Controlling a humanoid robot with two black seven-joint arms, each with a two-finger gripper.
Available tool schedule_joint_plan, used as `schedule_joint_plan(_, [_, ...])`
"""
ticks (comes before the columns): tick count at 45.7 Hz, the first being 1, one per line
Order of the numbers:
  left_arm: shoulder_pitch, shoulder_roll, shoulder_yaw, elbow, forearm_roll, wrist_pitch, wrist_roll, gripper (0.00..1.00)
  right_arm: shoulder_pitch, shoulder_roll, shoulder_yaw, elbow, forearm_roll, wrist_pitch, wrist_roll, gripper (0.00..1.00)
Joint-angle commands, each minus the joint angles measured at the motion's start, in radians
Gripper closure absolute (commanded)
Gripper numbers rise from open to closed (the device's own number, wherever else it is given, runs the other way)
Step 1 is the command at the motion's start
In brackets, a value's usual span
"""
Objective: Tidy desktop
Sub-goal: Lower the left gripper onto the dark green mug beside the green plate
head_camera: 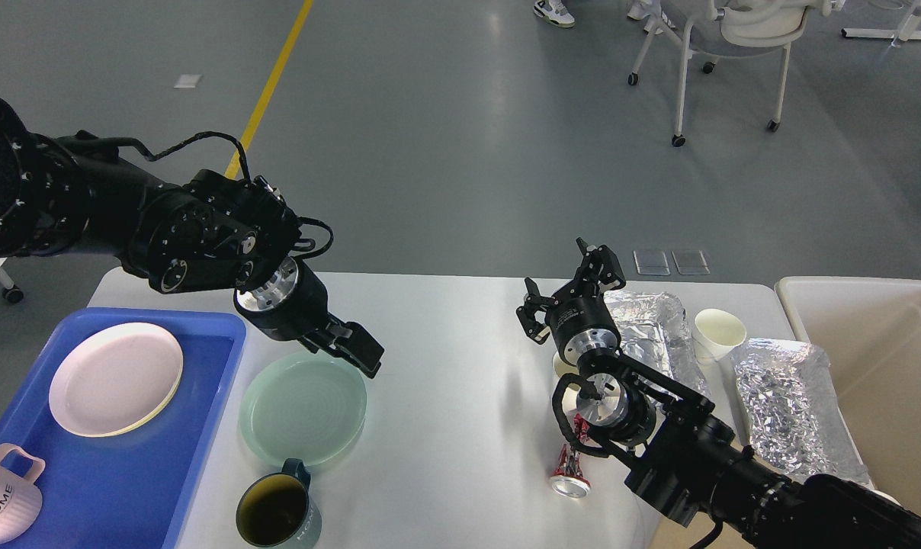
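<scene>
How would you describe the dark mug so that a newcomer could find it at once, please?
Start at the blue tray on the desktop's left. Beside it lies a pale green plate; the dark mug stands at its near edge, the only dark-coloured crockery there.

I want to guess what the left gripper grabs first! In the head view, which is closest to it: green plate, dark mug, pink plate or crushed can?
From the left gripper:
1. Green plate, right under its fingers.
2. Dark mug, at the near edge. The pink plate, on the blue tray, is too close to call.
3. Crushed can, far right.
</scene>
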Motion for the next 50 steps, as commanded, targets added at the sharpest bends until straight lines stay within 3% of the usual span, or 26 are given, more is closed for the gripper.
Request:
schedule_joint_plan(1, [0.028, -0.015, 0.006, -0.024, 0.002, -0.087, 0.007, 0.04, 0.0, 0.0, 0.0, 0.0, 0.0, 0.0, 0.0, 0.0])
schedule_joint_plan(7, [0.036, -0.017, 0.018, -0.092, 0.015, -0.097, 0.024, 0.05, 0.0, 0.0, 0.0, 0.0, 0.0, 0.0, 0.0, 0.0])
schedule_joint_plan(13, [0.06, -0.017, 0.037, -0.144, 0.019, -0.089, 0.139, 0.1, 0.0, 0.0, 0.0, 0.0, 0.0, 0.0, 0.0, 0.0])
schedule_joint_plan(16, [0.08, -0.015, 0.038, -0.155, 0.017, -0.087, 0.168, 0.16, 0.0, 0.0, -0.001, 0.0, 0.0, 0.0, 0.0, 0.0])
schedule_joint_plan(31, [0.097, -0.011, 0.103, -0.165, 0.014, -0.1, 0.173, 0.17, 0.0, 0.0, 0.0, 0.0, 0.0, 0.0, 0.0, 0.0])
schedule_joint_plan(50, [0.18, -0.014, 0.133, -0.191, 0.009, 0.035, 0.185, 0.22, 0.0, -0.001, 0.0, 0.0, 0.0, 0.0, 0.0, 0.0])
